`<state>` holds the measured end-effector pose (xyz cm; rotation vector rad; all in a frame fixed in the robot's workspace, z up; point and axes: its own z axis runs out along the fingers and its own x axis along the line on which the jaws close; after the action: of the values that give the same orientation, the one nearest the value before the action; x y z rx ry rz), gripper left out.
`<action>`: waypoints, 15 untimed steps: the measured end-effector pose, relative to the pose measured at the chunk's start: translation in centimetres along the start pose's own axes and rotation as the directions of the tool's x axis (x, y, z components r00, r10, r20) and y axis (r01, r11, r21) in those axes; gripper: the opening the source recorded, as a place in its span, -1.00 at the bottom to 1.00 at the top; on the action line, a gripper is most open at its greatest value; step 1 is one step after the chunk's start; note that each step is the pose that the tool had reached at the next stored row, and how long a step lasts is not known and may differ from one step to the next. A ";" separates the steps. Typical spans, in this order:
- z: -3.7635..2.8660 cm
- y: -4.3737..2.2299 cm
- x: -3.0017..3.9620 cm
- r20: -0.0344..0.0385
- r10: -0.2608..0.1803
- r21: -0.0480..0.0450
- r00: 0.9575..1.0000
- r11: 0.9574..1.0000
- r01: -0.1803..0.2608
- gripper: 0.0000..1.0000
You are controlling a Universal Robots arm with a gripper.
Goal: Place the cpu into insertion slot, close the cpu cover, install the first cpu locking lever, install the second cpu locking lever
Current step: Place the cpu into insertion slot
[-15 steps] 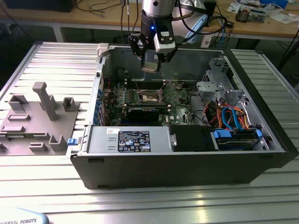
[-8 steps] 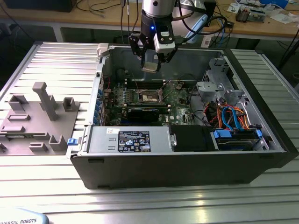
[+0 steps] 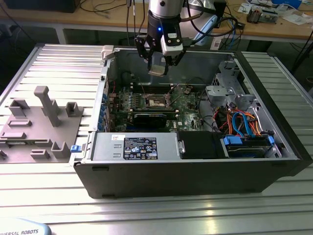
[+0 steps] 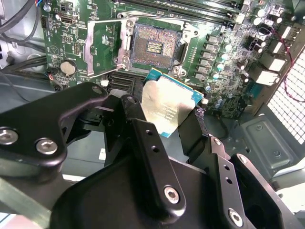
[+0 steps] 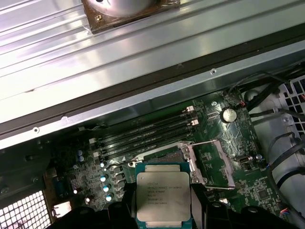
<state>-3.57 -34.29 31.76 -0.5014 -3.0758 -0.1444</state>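
The cpu [image 4: 167, 105] hangs in the air, clamped by its edges between the end effector's [image 3: 158, 63] black fingers [image 4: 136, 114]. Its silver top is tilted in the second wrist view. It sits above the green board, apart from the slot [image 4: 155, 45], which lies bare with its tan contacts showing. The cover [image 4: 102, 47] is swung open and stands beside the slot.

In the first wrist view the cpu [image 5: 163, 198] overlaps the slot's near edge, with the cover [image 5: 214, 164] to one side and long black memory slots [image 5: 143, 129] beyond.

In the exterior view the slot [image 3: 157, 101] is below the cpu [image 3: 157, 70], inside the open case [image 3: 195, 171] on the ribbed desk [image 3: 146, 210]. A grey fixture [image 3: 44, 122] sits at the exterior view's left.
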 end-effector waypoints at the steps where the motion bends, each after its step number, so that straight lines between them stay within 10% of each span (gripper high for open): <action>1: 0.00 0.00 0.00 0.000 0.003 0.000 1.000 1.000 -0.003 0.08; 15: 0.01 0.00 0.00 0.003 0.029 -0.001 1.000 1.000 -0.029 0.08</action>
<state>-3.57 -34.30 31.75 -0.5470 -3.0694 -0.1449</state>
